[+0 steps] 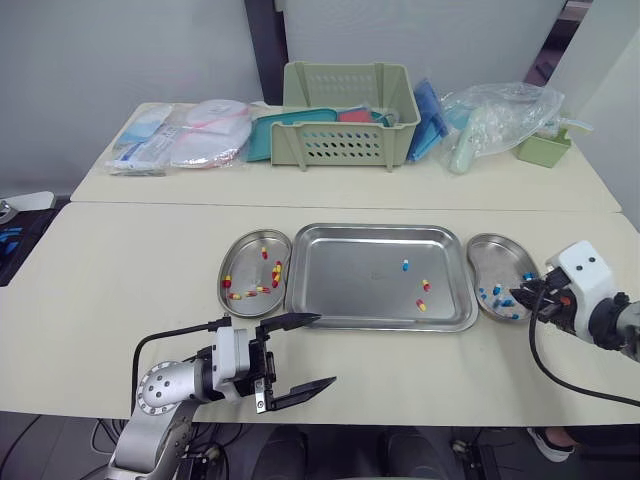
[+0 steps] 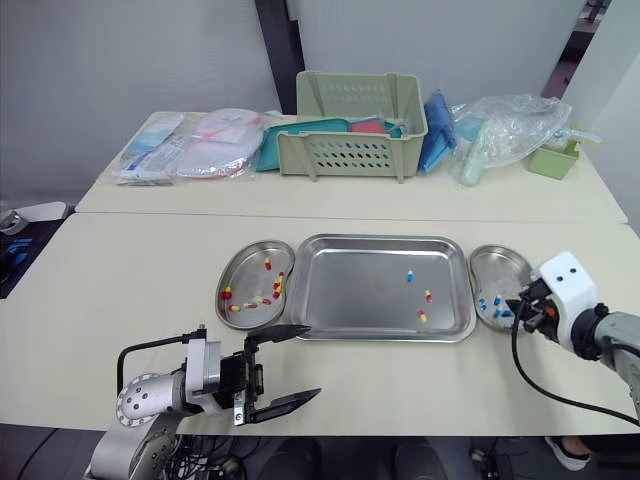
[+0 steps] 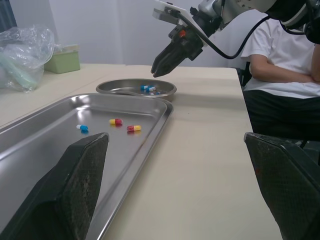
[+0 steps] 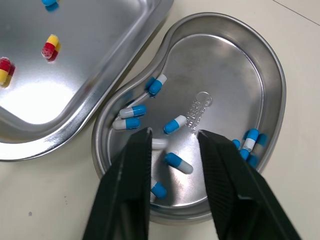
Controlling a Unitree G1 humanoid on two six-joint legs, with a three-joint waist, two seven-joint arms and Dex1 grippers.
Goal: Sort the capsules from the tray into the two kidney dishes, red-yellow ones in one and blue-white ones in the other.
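The steel tray (image 1: 340, 290) lies mid-table and holds one blue-white capsule (image 1: 405, 265) and two red-yellow capsules (image 1: 426, 285). Against the tray's left side, the left kidney dish (image 1: 240, 250) holds several red-yellow capsules (image 1: 265, 290). On the other side, the right kidney dish (image 1: 487, 250) holds several blue-white capsules (image 4: 178, 163). My right gripper (image 4: 172, 132) hovers just over this dish's near end, open, with nothing between its fingers. My left gripper (image 1: 325, 349) stands wide open and empty near the table's front edge, in front of the tray's left corner.
On a second table behind stand a green basket (image 1: 350, 125), plastic bags of supplies (image 1: 190, 135) and a small green box (image 1: 543, 150). A person in a white shirt (image 3: 280, 50) sits off the table's front edge, near its right end.
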